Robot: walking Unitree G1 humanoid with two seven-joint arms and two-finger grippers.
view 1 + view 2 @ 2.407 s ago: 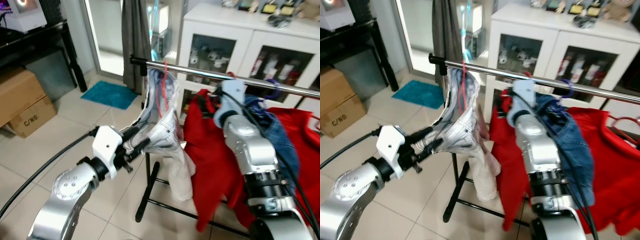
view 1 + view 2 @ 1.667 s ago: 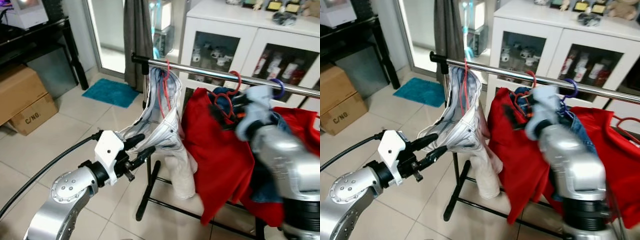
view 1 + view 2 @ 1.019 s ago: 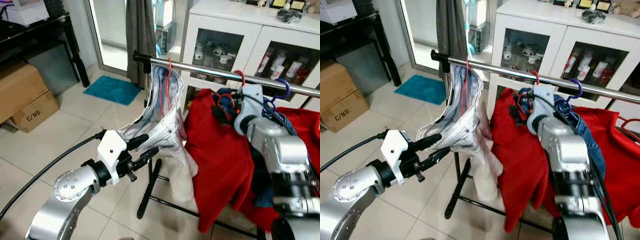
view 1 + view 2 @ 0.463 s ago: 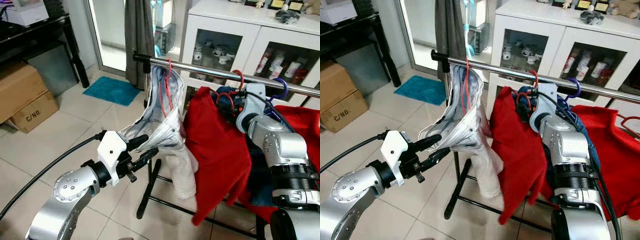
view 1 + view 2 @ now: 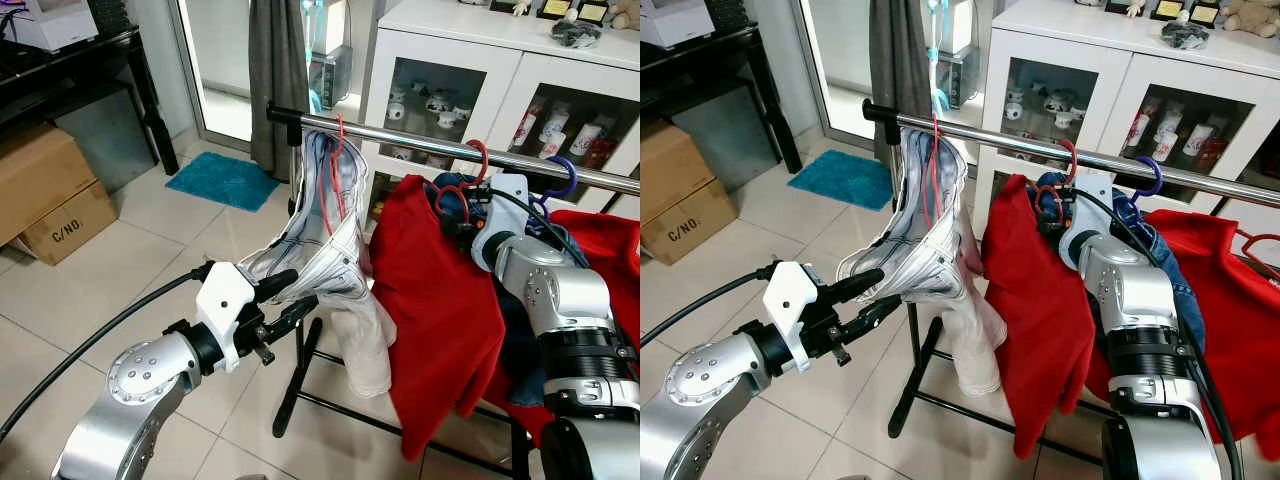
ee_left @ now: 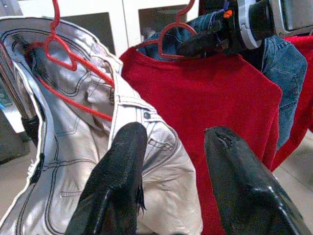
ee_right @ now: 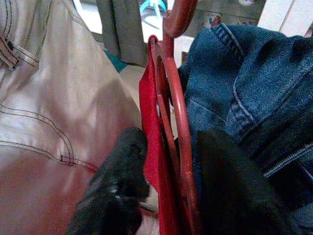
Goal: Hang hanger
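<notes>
Across the metal rail [image 5: 420, 145] the red shirt [image 5: 440, 300] hung on its red hanger [image 5: 462, 178], hook over the bar, the right gripper [image 7: 166, 186] open around the hanger, while the left gripper [image 5: 290, 298], fingers spread, held the pale jeans [image 5: 330, 240] aside, apparently for room.

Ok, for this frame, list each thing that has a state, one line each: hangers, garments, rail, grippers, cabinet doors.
red hanger: hook over the rail, right gripper's fingers around it
red shirt: hanging from the red hanger
white jeans: hung on the rail, pulled aside
rail: level, loaded
left gripper: open, at the white jeans
right gripper: open, around red hanger
blue jeans: hanging
cabinet doors: closed
</notes>
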